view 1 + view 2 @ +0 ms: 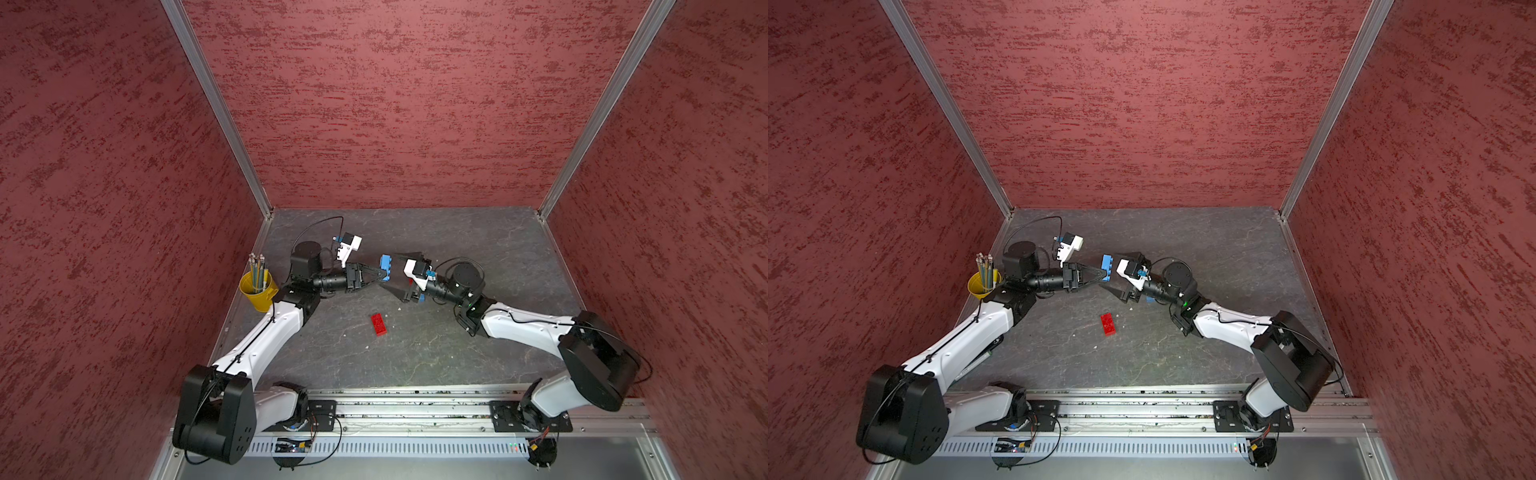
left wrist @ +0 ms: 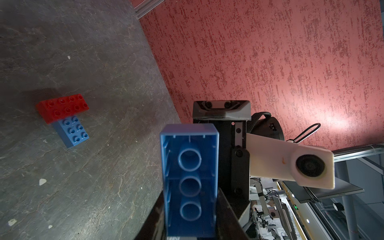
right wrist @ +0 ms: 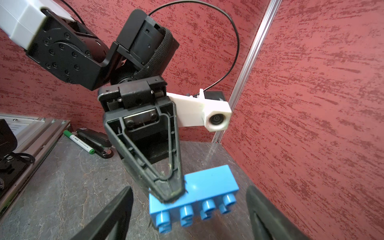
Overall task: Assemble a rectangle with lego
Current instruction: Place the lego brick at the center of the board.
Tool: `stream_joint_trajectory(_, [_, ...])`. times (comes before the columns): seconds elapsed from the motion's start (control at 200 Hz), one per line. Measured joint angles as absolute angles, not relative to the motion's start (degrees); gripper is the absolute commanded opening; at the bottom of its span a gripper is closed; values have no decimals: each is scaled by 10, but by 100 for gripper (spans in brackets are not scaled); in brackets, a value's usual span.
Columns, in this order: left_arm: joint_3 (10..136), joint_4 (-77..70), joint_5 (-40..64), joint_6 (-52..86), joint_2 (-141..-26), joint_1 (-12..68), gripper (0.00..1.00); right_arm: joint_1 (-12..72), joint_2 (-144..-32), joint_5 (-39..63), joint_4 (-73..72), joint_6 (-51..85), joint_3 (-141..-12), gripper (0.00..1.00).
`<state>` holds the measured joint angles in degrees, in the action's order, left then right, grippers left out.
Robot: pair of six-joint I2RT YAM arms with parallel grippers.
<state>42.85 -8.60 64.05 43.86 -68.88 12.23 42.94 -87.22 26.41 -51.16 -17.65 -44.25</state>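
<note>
My left gripper [image 1: 380, 277] is shut on one end of a blue lego brick [image 1: 385, 262], holding it above the table; its hollow underside fills the left wrist view [image 2: 189, 176]. My right gripper [image 3: 189, 207] is open, with one finger [image 3: 110, 214] on each side of that brick's studded face [image 3: 193, 199], not touching it. A red brick joined on top of a second blue brick [image 2: 72, 131] lies on the table, mostly hidden under my right wrist in both top views. A loose red brick [image 1: 379, 324] lies nearer the front. No rectangle shows.
A yellow pencil cup [image 1: 257, 291] stands by the left wall, beside my left arm. A green marker [image 3: 79, 142] and a black stapler [image 3: 94, 141] lie near the left front edge. Red walls enclose three sides; the arms' rail [image 1: 415, 409] runs along the front.
</note>
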Motion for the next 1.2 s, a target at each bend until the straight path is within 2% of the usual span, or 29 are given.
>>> stream_joint_trajectory(0.506, [429,-75,659,430,-682,126,29,429,-873,282,-507,-189,-442,78])
stream_joint_trajectory(0.997, [429,-72,670,428,-682,136,30,429,-885,298,-483,-204,-456,60])
stream_joint_trajectory(1.202, [429,-69,669,427,-684,136,39,429,-885,297,-478,-206,-456,58])
